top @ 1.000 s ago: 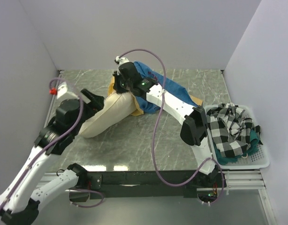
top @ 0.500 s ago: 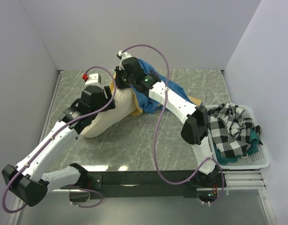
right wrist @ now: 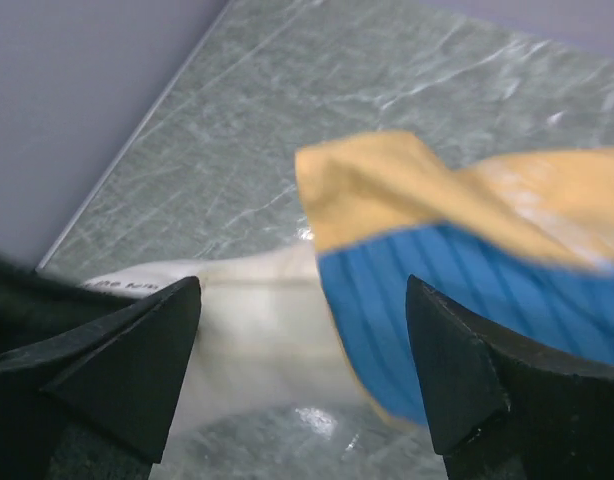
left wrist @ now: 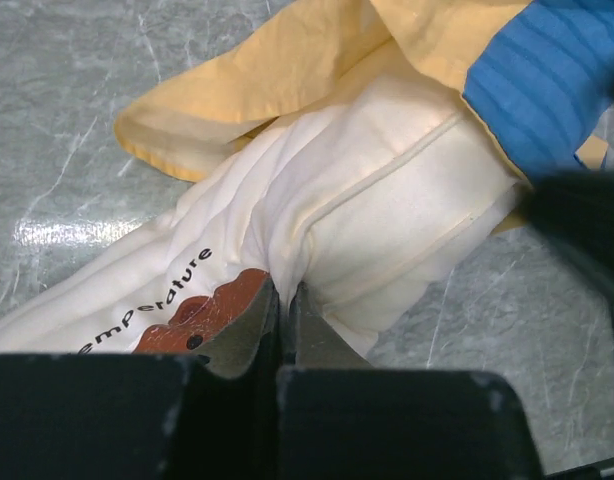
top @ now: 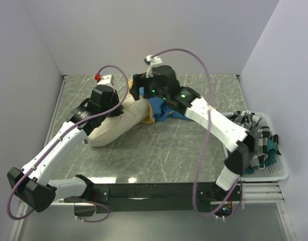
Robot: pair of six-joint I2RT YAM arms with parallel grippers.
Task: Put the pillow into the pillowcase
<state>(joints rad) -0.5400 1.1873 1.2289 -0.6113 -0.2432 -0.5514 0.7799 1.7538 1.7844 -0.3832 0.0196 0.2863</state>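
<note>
The cream-white pillow lies left of centre on the marble table, its far end inside the pillowcase. In the left wrist view the pillow shows its brown bear print. The pillowcase's yellow lining and blue side wrap the pillow's far end. My left gripper is shut on a pinched fold of the pillow beside the bear. My right gripper hangs open above the pillowcase mouth and the pillow, holding nothing.
A white basket with a black-and-white checked cloth stands at the right edge, and the right arm's elbow reaches over it. Grey walls close in the back, left and right of the table.
The left gripper came onto the pillow and shut on a fold of it. The right gripper let go of the pillowcase, opened and shifted right. The right elbow swung out over the basket.
</note>
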